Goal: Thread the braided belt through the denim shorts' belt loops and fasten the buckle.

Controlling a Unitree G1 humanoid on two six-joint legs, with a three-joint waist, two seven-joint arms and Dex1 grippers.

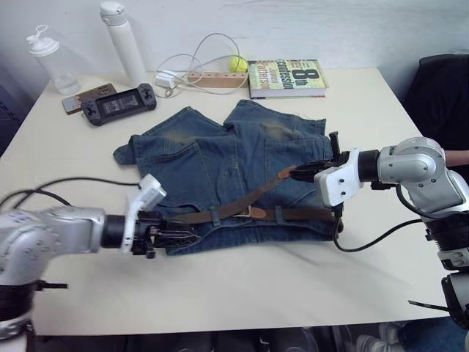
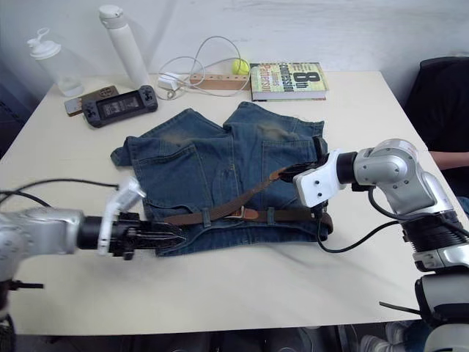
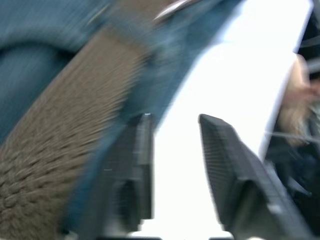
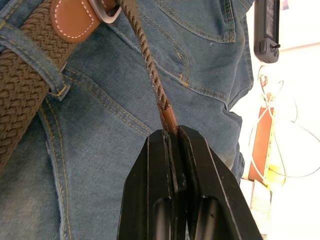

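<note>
The denim shorts lie flat mid-table, waistband toward the front edge. The braided belt runs along that waistband under belt loops. Its free end passes through the silver buckle and rises as a taut strand toward the right. My right gripper is shut on the belt's tan leather tip, just above the shorts' right leg. My left gripper is at the waistband's left end; its fingers are open with bare table between them, and the belt and denim lie beside one finger.
At the table's back edge are a book, a yellow ball, a white cable, a game console, a phone and two bottles. Black cables trail front left. A person's hand shows at the right edge.
</note>
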